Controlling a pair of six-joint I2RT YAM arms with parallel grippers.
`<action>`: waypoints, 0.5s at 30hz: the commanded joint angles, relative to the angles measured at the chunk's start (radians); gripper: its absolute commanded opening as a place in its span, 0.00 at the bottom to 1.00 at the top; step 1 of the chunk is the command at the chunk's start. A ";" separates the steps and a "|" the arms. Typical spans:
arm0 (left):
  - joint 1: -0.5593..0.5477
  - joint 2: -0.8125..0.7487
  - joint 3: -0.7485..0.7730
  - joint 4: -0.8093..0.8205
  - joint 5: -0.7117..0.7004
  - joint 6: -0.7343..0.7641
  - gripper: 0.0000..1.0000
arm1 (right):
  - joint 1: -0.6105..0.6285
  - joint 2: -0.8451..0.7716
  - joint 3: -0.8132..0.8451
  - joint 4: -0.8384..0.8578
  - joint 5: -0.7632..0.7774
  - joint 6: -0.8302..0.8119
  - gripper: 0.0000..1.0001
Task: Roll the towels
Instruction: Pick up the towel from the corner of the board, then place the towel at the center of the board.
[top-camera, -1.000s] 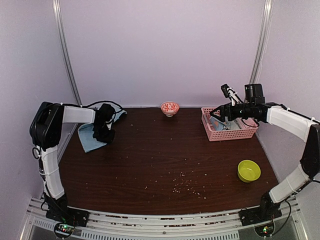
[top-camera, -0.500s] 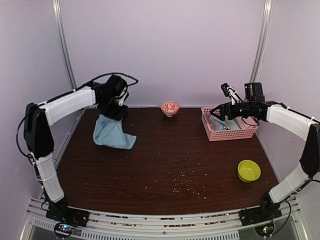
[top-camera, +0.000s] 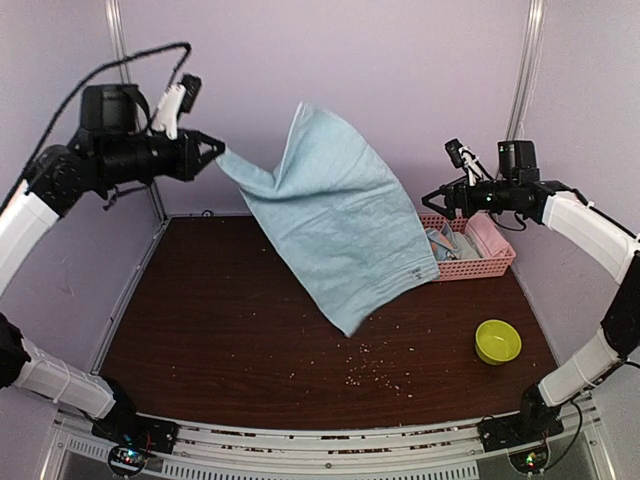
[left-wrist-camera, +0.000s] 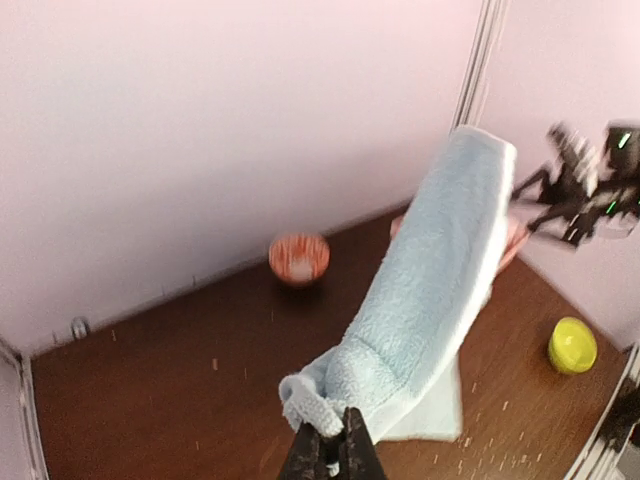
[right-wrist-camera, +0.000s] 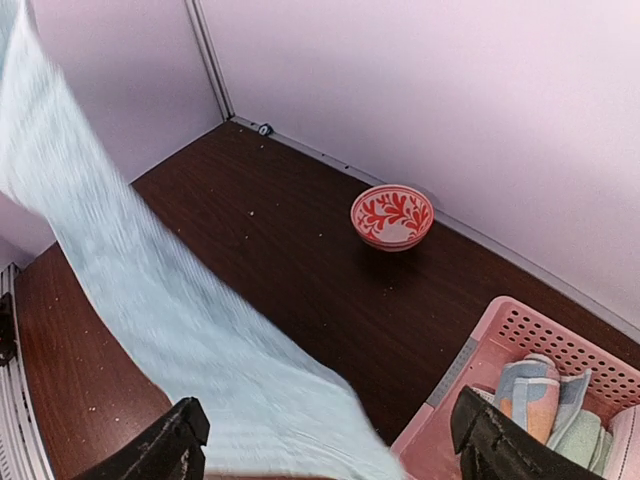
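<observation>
left hand (top-camera: 214, 153): clenched on plain towel (top-camera: 340, 230) corner, towel airborne
right hand (top-camera: 440, 197): released, above pink basket (top-camera: 478, 265)

All three views look down at the table (top-camera: 220, 320).

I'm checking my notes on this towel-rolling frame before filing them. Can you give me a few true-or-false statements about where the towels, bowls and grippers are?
1. The left gripper is shut on one end of the plain towel, held up in the air. True.
2. The right gripper grips the spotted towel. False: its jaws are open and hold nothing, above the pink basket.
3. The lime-green bowl sits inside the basket. False: it stands on the table, nearer than the basket.
4. The spotted towel lies in the pink basket. True.
5. The red-patterned bowl stands near the back wall. True.
</observation>
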 joint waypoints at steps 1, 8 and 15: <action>0.029 0.066 -0.250 -0.078 -0.069 -0.101 0.00 | -0.001 0.033 -0.015 -0.099 -0.086 -0.076 0.85; 0.058 0.129 -0.437 -0.278 -0.054 -0.149 0.00 | 0.042 0.112 0.014 -0.265 -0.013 -0.218 0.76; 0.119 0.202 -0.502 -0.315 -0.139 -0.132 0.15 | 0.105 0.157 0.025 -0.375 0.207 -0.319 0.69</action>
